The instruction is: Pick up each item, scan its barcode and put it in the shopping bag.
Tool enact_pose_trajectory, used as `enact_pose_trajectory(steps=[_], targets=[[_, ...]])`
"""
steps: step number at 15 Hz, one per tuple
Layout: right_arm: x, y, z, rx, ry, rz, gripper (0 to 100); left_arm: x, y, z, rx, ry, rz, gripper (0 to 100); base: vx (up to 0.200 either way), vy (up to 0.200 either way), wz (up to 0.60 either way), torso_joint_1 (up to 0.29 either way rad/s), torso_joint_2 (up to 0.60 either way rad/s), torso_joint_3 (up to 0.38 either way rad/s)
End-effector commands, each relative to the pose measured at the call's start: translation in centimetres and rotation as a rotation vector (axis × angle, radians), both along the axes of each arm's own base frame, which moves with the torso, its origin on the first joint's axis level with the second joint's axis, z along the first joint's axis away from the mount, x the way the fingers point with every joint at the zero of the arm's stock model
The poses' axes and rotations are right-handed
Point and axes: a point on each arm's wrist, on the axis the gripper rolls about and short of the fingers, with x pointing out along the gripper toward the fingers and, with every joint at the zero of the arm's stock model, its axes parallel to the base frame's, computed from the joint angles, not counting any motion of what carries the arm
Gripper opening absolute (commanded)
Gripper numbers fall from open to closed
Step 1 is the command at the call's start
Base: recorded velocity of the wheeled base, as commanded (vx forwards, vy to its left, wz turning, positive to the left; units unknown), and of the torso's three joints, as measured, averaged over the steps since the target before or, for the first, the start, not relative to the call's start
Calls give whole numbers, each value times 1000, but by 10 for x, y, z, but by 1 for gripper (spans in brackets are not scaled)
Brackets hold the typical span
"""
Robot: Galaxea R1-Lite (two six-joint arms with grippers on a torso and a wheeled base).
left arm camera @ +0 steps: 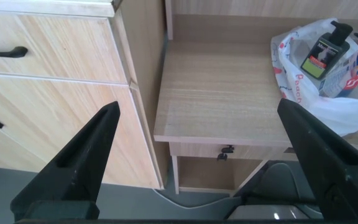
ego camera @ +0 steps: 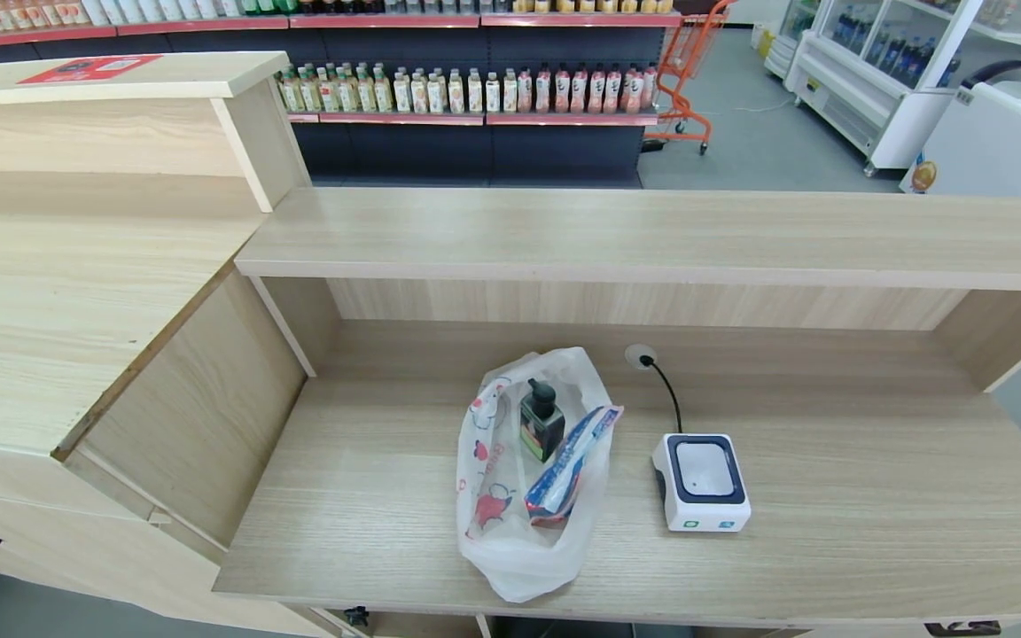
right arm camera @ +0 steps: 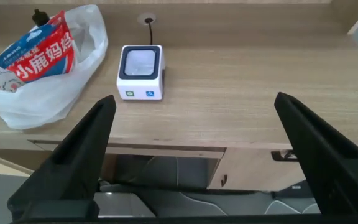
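A clear plastic shopping bag (ego camera: 510,532) lies on the wooden counter (ego camera: 874,532). Inside it stand a dark pump bottle (ego camera: 541,425) and a blue-and-red dental floss packet (ego camera: 568,465). A white barcode scanner (ego camera: 702,481) sits just right of the bag, its cable running to a hole at the back. My left gripper (left arm camera: 197,155) is open, held above and in front of the counter's left corner, with the bag (left arm camera: 328,99) and bottle (left arm camera: 323,53) off to one side. My right gripper (right arm camera: 194,155) is open before the counter's front edge, facing the scanner (right arm camera: 141,71) and the packet (right arm camera: 39,53).
A raised wooden shelf (ego camera: 652,235) overhangs the back of the counter. A taller cabinet with drawers (ego camera: 50,292) stands on the left. Store shelves of bottles (ego camera: 466,89) and freezers (ego camera: 883,71) are behind.
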Motion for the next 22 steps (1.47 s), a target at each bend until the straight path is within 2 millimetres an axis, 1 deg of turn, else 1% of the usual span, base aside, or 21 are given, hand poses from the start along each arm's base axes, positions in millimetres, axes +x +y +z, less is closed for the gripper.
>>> enact_pose_trajectory(steps=[1, 6, 22], targets=[[0, 0, -1, -3, 3, 1, 100, 0, 0, 0, 0, 1, 0, 100, 0, 0, 0, 0, 0, 0], [0, 0, 0, -4, 1, 1, 100, 0, 0, 0, 1, 1, 2, 100, 0, 0, 0, 0, 0, 0], [0, 0, 0, -7, 2, 1, 100, 0, 0, 0, 0, 1, 0, 100, 0, -200, 0, 4, 2, 1]])
